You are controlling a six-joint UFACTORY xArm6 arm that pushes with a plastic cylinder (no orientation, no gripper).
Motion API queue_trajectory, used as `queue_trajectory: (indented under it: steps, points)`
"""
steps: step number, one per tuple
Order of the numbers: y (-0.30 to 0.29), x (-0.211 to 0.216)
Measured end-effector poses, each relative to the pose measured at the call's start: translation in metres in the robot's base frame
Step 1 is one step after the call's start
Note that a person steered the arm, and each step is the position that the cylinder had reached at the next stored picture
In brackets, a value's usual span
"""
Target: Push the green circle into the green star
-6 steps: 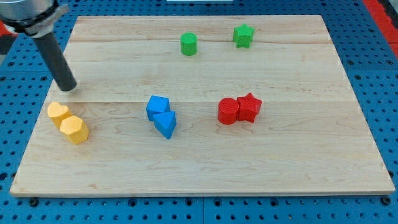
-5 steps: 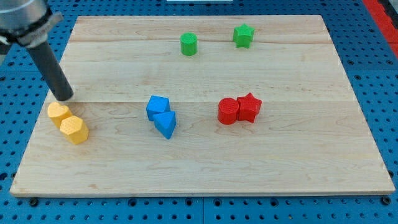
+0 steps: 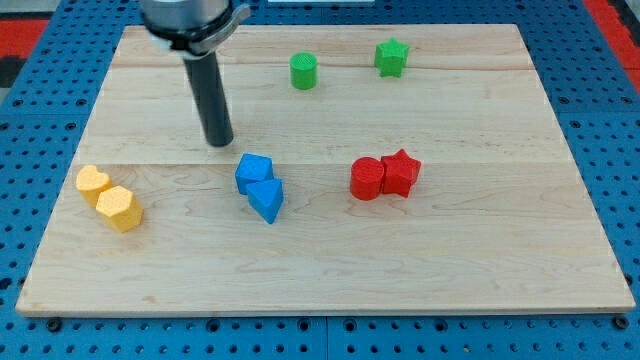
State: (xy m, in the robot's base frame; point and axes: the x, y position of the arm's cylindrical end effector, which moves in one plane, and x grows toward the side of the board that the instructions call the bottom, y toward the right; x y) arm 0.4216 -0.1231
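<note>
The green circle [image 3: 303, 71] stands near the view's top, left of the green star [image 3: 392, 57], with a gap between them. My tip [image 3: 219, 142] rests on the wooden board [image 3: 480, 250], below and to the left of the green circle and just above-left of the blue blocks. It touches no block.
Two blue blocks [image 3: 260, 186] sit together at the middle. A red circle [image 3: 367, 179] touches a red star [image 3: 402, 172] to their right. Two yellow blocks [image 3: 109, 198] sit together at the view's left.
My tip has moved to the right, from just above the yellow blocks to just above-left of the blue blocks. No block has moved.
</note>
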Motion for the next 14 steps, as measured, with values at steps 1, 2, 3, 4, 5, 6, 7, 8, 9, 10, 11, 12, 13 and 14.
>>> queue_trajectory:
  steps: [1,2,3,4,5,6,7,8,9,10,11,12,13,14]
  points:
    - [0.032,-0.01]
    - [0.057,-0.016]
    - [0.047,0.012]
    - [0.035,-0.022]
    - [0.053,-0.086]
    - [0.084,-0.111]
    - [0.078,-0.117]
    - [0.059,-0.149]
    - [0.167,-0.146]
    - [0.125,-0.138]
    - [0.15,-0.086]
    - [0.198,-0.104]
    - [0.21,-0.135]
    - [0.224,-0.108]
